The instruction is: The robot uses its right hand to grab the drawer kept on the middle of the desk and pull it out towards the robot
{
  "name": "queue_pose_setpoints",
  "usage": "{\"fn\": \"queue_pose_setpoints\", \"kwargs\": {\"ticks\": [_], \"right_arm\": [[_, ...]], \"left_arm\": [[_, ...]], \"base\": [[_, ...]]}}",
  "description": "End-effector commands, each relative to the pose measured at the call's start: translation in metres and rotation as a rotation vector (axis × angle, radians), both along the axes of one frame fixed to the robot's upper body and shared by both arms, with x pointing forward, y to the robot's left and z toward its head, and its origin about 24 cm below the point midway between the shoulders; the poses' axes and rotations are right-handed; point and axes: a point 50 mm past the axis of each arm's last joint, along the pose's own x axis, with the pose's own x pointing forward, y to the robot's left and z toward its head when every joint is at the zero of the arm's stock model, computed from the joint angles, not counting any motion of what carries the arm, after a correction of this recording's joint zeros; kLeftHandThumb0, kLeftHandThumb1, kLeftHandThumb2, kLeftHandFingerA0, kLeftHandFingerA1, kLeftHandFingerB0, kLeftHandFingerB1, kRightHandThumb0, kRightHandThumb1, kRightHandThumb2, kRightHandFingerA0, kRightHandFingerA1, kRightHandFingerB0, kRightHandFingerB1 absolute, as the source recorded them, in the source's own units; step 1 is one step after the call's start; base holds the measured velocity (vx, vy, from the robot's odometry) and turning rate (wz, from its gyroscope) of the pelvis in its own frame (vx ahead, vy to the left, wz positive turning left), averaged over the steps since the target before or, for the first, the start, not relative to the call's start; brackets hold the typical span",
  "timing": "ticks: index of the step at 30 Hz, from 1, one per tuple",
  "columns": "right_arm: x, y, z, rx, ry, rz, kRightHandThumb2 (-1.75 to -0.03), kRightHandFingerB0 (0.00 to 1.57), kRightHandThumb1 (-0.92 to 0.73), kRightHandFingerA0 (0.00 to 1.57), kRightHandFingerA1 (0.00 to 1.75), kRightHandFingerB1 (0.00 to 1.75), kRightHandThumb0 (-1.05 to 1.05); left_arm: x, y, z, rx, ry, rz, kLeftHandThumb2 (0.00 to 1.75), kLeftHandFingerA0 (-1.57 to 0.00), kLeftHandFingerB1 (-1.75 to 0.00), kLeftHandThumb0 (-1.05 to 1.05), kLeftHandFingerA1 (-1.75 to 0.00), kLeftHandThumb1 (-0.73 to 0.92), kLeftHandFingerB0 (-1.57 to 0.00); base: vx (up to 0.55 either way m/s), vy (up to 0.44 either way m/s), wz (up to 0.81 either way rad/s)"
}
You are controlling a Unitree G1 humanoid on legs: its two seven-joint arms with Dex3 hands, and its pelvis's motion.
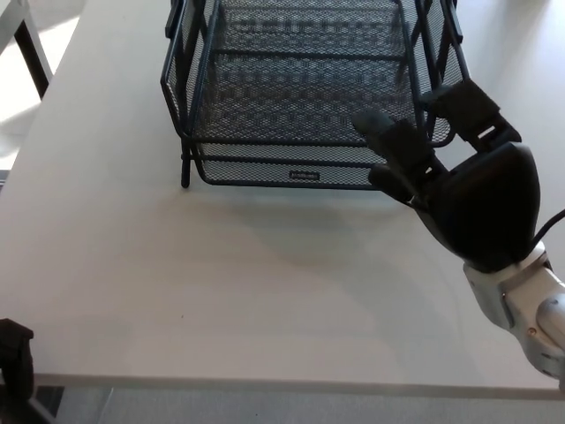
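Observation:
A black wire-mesh drawer (300, 168) sits in its black mesh rack (185, 97) at the middle back of the white desk (177, 283). The drawer's front edge carries a small label. My right hand (459, 177) hovers over the drawer's front right corner, open, with its fingers (397, 146) spread above the mesh and nothing held. I cannot tell whether the fingers touch the drawer. My left hand is partly in the picture, at the lower left.
Part of my left hand shows at the desk's near left edge. A dark table leg (31, 44) stands beyond the desk's left side. The desk's front edge runs along the bottom of the view.

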Motion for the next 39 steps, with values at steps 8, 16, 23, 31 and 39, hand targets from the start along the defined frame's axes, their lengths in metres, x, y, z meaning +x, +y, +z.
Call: {"fn": "queue_pose_setpoints", "kwargs": {"ticks": [8, 16, 23, 31, 39], "right_arm": [[-0.026, -0.044, 0.024, -0.107, 0.016, -0.198, -0.98, 0.0, -0.59, 0.0, 0.13, 0.08, -1.01], [-0.048, -0.083, 0.039, -0.075, 0.048, -0.277, -0.65, 0.0, -0.6, 0.0, 0.07, 0.32, -0.86], [-0.074, -0.128, 0.04, 0.004, 0.07, -0.436, -0.92, 0.0, -0.52, 0.0, 0.2, 0.21, -0.91], [-0.107, -0.17, 0.03, 0.066, 0.087, -0.604, -0.89, 0.11, -0.51, 0.0, 0.14, 0.16, -0.86], [-0.131, -0.213, 0.014, 0.081, 0.09, -0.742, -0.6, 0.05, -0.65, 0.0, 0.07, 0.3, -0.84]], "left_arm": [[-0.005, 0.006, -0.003, 0.016, 0.014, -0.002, 0.63, -0.76, -1.18, -0.11, -1.34, 0.51, -0.7], [-0.007, 0.007, -0.004, 0.015, 0.017, 0.008, 0.61, -0.74, -1.13, -0.11, -1.3, 0.52, -0.7], [-0.007, 0.008, -0.004, 0.005, 0.016, 0.012, 0.65, -0.74, -1.16, -0.12, -1.3, 0.51, -0.7], [-0.006, 0.009, -0.002, 0.013, 0.012, 0.007, 0.64, -0.75, -1.18, -0.1, -1.34, 0.5, -0.69], [-0.006, 0.01, -0.002, 0.0, 0.015, 0.033, 0.63, -0.76, -1.23, -0.15, -1.37, 0.52, -0.69]], "base": [[0.0, 0.0, 0.0], [0.0, 0.0, 0.0], [0.0, 0.0, 0.0], [0.0, 0.0, 0.0], [0.0, 0.0, 0.0]]}}
